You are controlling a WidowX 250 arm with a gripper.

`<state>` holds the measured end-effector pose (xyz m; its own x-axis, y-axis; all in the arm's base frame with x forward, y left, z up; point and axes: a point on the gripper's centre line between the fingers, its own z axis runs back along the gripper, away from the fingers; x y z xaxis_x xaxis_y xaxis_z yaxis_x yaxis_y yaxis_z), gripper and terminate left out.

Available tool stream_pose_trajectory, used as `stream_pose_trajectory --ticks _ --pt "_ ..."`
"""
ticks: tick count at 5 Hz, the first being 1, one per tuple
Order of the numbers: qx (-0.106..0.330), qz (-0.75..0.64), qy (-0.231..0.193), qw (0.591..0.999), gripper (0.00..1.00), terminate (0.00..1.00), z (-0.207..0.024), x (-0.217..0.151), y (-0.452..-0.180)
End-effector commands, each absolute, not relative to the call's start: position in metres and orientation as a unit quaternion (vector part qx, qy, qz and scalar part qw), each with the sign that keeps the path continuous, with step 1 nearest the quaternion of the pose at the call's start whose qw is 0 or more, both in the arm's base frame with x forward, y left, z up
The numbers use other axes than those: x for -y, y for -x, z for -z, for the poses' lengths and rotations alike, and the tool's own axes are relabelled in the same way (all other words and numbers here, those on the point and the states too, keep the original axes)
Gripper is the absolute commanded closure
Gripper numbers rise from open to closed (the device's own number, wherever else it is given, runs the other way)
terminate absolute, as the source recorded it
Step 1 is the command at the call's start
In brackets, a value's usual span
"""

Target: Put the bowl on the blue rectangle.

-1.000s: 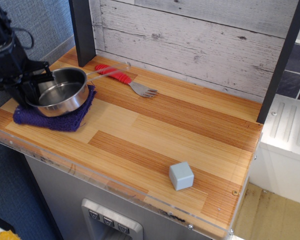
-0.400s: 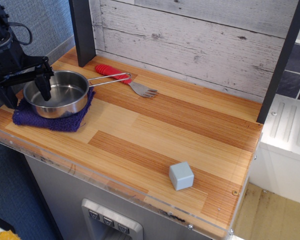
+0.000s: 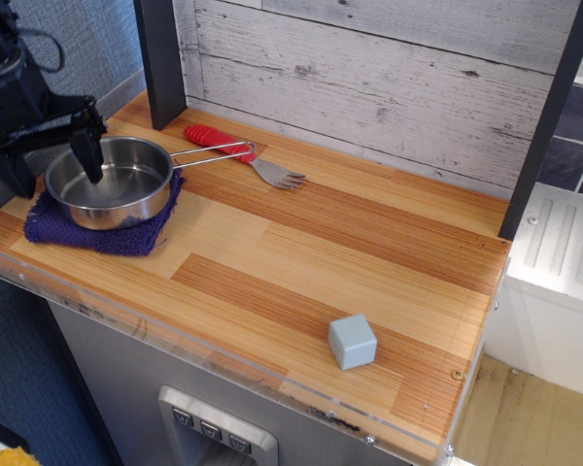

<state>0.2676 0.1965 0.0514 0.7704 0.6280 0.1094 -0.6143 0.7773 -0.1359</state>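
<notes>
Since a second ago your gripper (image 3: 53,165) has let go of the bowl (image 3: 110,183) and lifted; the bowl has settled flat and its handle, still pointing right, has dropped a little. Since the last frame the gripper has risen a bit more.

Jaws are open now, holding nothing. One finger (image 3: 87,146) hangs over the bowl's left inside, the other sits outside the left rim near the table (image 3: 301,262) edge. You can't tell from this view whether the inner fingertip touches the bowl floor.

The bowl sits upright on the blue cloth (image 3: 102,233), at the table's left end. Cloth shows past the bowl on the front, left and right sides. The wire handle (image 3: 214,150) sticks out right, off the cloth, over bare wood.

Just behind the handle lies the fork (image 3: 241,155), red grip to the left, tines to the right; from here the handle's end looks touching or crossing the red grip.

A grey-blue cube (image 3: 352,341) sits well apart, near the front right edge.
</notes>
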Motion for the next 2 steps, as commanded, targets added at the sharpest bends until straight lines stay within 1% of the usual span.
stream_pose_trajectory --ticks 1,2 --pt "0.189 -0.288 0.043 0.938 0.0 0.0 -0.139 -0.192 -0.285" --pt "0.215 -0.256 0.057 0.941 0.0 0.0 -0.161 -0.188 -0.285"
